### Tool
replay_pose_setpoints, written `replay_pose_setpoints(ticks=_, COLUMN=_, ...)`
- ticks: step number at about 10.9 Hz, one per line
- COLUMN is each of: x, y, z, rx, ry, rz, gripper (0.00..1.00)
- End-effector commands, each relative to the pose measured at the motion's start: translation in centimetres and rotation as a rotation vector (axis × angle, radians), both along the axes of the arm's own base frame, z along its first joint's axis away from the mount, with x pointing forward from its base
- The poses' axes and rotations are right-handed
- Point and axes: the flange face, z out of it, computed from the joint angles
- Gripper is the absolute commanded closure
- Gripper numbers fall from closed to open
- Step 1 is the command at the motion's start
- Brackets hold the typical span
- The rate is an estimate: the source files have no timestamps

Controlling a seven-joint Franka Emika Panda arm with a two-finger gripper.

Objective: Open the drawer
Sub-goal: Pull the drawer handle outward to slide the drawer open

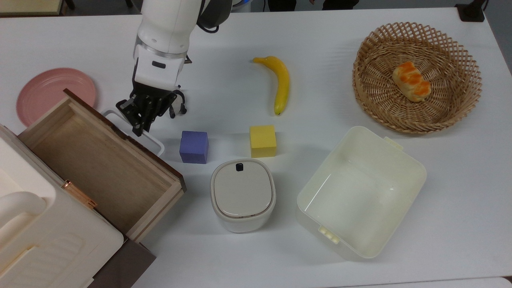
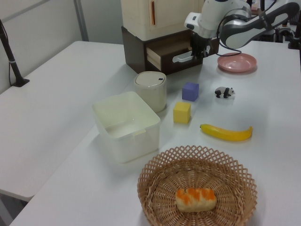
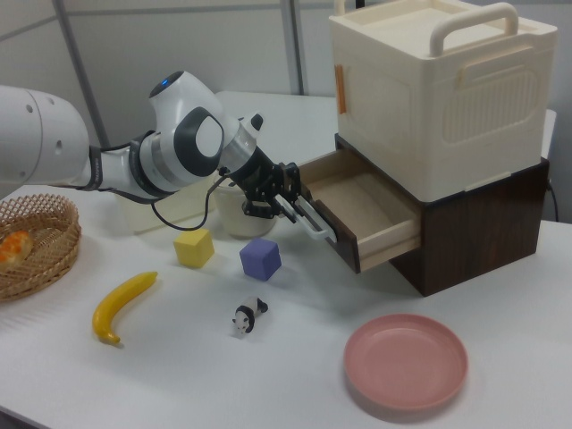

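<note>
A: Gripper (image 1: 141, 120) at the white loop handle (image 1: 134, 132), fingers pinched together on it, black and ribbed. One arm, one gripper.

B: And the drawer (image 1: 100, 160)?

A: Pulled well out of the dark brown cabinet (image 3: 483, 232), at the top view's lower left. Light wood walls, dark front panel, bare inside. One drawer, under one cream box with a carry handle (image 3: 447, 89).

B: Counted beyond that?

A: Two foam cubes: purple cube (image 1: 194, 147) just beside the handle's end, yellow cube (image 1: 263, 141) further toward the top view's right. One panda figure (image 2: 225, 92), one banana (image 1: 280, 82), one pink plate (image 1: 44, 90) near the drawer's far corner. One lidded round-cornered bin (image 1: 243, 195), one cream tub (image 1: 360, 192), one woven basket (image 1: 416, 76) holding one bread roll (image 1: 411, 81).

B: Open room?

A: White table (image 1: 460, 180): bare stretch between drawer front and bin, more toward the top view's upper middle.
</note>
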Motion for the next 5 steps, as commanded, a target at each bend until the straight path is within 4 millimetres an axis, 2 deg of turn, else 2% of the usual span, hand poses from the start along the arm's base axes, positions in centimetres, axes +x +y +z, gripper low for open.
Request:
replay_pose_setpoints(ticks=1, x=-1.9, y=0.3, z=1.8, rx=0.033, ry=0.009, rz=-0.069, gripper=0.06)
replay_pose_setpoints(ticks=2, x=-2.0, y=0.7, z=2.5, rx=0.066, ry=0.007, rz=-0.087, gripper=0.0)
replay_pose_setpoints(ticks=5, x=-2.1, y=4.2, z=6.2, rx=0.151, ry=0.115, rz=-0.159, gripper=0.0)
